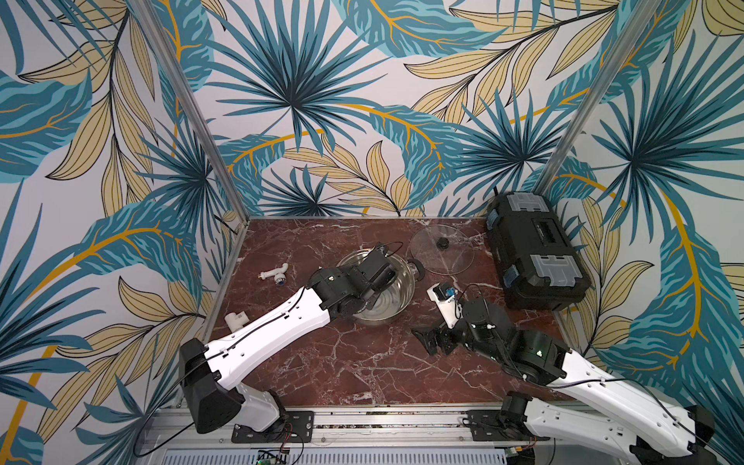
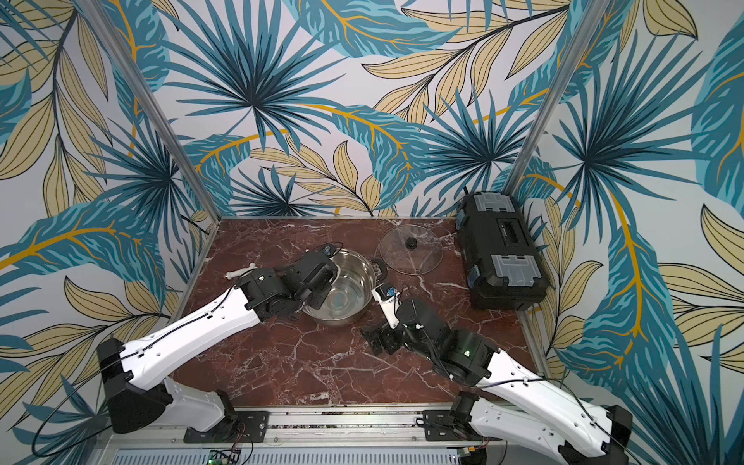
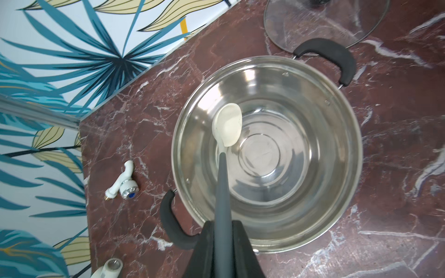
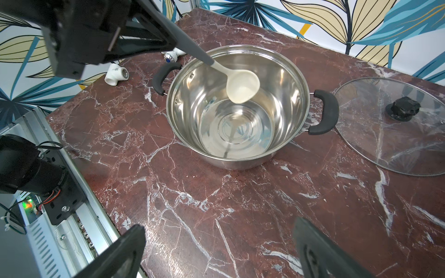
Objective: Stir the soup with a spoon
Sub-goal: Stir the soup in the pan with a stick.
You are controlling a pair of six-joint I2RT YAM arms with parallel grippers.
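Round stainless-steel pot point(image 1: 396, 298) with two black side handles stands just past the centre of the red-brown marble tabletop point(image 1: 342, 362). Its inside is bare shiny steel.

Left gripper point(image 3: 222, 228) is clamped tight on the grey handle of the long cream-bowled spoon point(image 3: 222, 173); the handle runs on past the jaws and out of the frame. The spoon's bowl hangs inside the pot, toward the pot's 10 o'clock wall. I cannot tell whether it touches the steel.

In both top views the left wrist covers the spoon and the pot's 9 o'clock handle.

Right gripper point(image 4: 220, 250) has its jaws spread wide over bare marble at the pot's 5 o'clock. Its fingers are cut off by the frame edge.

Clear glass lid point(image 1: 430, 253) with black knob lies flat at the pot's 2 o'clock.

Black plastic toolbox point(image 1: 539, 249) sits at the table's 2 o'clock edge.

White tap fitting point(image 3: 121, 183) lies at the pot's 9 o'clock.

White tee fitting point(image 4: 115, 74) is half hidden by the left arm in a top view.
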